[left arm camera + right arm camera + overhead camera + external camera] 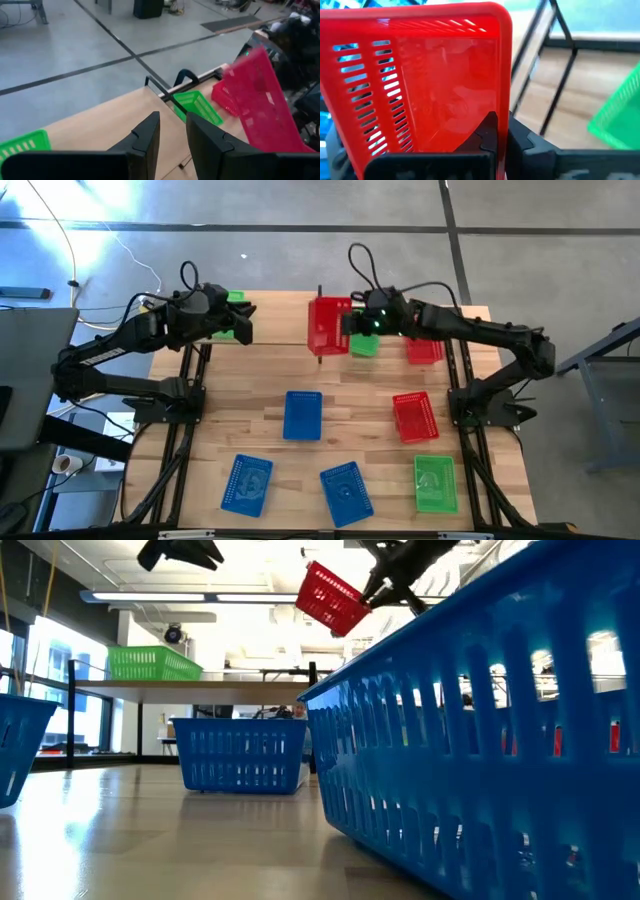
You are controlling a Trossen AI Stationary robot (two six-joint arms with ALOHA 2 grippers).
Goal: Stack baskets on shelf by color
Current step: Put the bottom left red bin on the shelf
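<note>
My right gripper point(352, 322) is shut on a red basket point(328, 326), held high over the shelf point(275, 350) at the table's far side; the low view shows this basket point(333, 598) tilted in the air. Below the gripper a green basket point(365, 345) and another red one point(425, 350) rest on the table, right of the shelf's end. My left gripper point(238, 322) hovers open above the shelf's left end, beside a second green basket point(236, 298) that stands there on its base. Three blue baskets point(303, 415), a red one point(415, 417) and a green one point(435, 482) also stand on the table. My right gripper pinches one side wall of the red basket at its rim point(504, 120), one finger point(487, 135) inside the basket and the other point(522, 142) outside. It comes at the basket from the table's right. The basket is lifted clear and hangs tilted.
Two blue baskets point(240, 755) point(500, 740) fill much of the low view, with a third at its left edge. The arm bases stand at the table's left and right edges. Bare shelf board point(110, 120) lies between the left green basket point(22, 145) and the shelf's right end.
</note>
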